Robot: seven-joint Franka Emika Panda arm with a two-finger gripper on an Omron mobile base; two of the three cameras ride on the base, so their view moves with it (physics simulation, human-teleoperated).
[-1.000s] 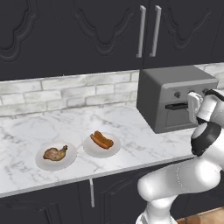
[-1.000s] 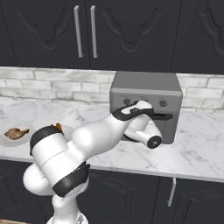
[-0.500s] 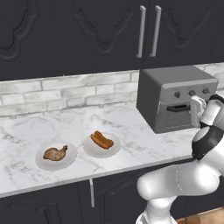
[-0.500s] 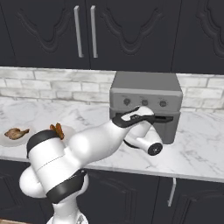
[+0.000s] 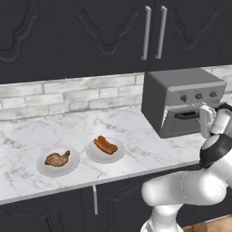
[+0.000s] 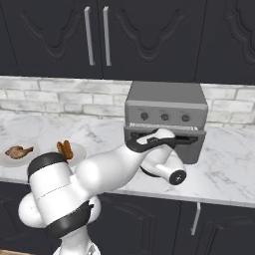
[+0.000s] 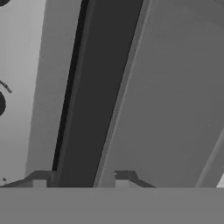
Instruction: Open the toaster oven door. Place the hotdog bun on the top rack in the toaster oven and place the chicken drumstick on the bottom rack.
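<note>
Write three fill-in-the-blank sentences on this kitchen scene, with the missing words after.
1. The boxy grey metal toaster oven has ___ dark round knobs above its door.
2. The elongated orange-brown hotdog bun lies on a white ___.
3. The pincer's two tips stand on either side of the door's dark bar ___.

Missing words: three; plate; handle

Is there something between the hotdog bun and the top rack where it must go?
Yes. The toaster oven door is barely ajar, so it covers the opening of the toaster oven and hides the racks. The hotdog bun lies on its plate on the counter, with nothing between it and the oven front.
</note>
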